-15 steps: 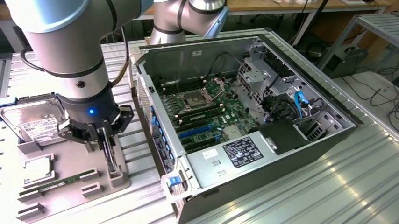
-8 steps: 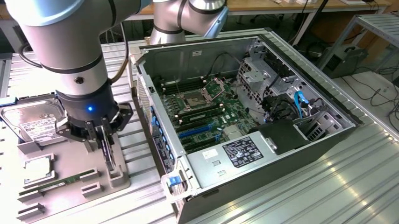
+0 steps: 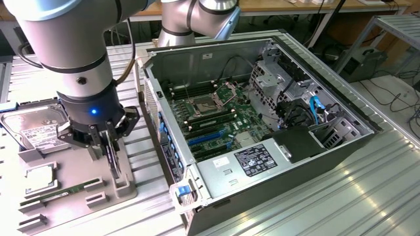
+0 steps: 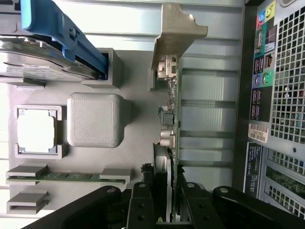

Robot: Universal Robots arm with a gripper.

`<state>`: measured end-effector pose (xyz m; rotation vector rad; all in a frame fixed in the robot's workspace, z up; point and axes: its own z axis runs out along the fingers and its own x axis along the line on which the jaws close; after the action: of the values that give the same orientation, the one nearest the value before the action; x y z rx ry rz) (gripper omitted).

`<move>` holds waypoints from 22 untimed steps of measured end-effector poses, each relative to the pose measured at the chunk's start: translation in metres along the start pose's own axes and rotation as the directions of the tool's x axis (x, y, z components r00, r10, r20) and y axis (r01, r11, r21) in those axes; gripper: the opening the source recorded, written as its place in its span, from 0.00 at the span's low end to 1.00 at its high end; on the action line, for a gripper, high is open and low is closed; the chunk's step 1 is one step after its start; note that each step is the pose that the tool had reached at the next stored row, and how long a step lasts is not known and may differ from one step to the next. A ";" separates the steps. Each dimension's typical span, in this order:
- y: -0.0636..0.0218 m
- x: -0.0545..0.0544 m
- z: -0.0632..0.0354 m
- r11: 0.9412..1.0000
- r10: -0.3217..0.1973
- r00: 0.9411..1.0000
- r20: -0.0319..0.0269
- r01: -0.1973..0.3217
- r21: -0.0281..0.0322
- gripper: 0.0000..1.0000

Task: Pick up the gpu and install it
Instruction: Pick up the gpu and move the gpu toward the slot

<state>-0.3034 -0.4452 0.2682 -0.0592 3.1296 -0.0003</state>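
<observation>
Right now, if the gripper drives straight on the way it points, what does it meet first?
The gripper is closed on the gpu, pointing down; the card would press into the grey holder tray under it first. Remaining clearance is unclear.

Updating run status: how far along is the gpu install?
Done: the gripper is at the grey holder tray, fingers closed on both faces of the gpu.
In hand: the card, standing on edge at its tray slot.
Left: it is not yet in the open computer case; the blue expansion slots are bare.
</observation>
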 end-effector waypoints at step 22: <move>-0.0001 -0.001 -0.0936 1.000 0.000 1.000 0.000 0.000 0.000 0.27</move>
<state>-0.3034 -0.4452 0.3618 -0.0592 3.1297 -0.0003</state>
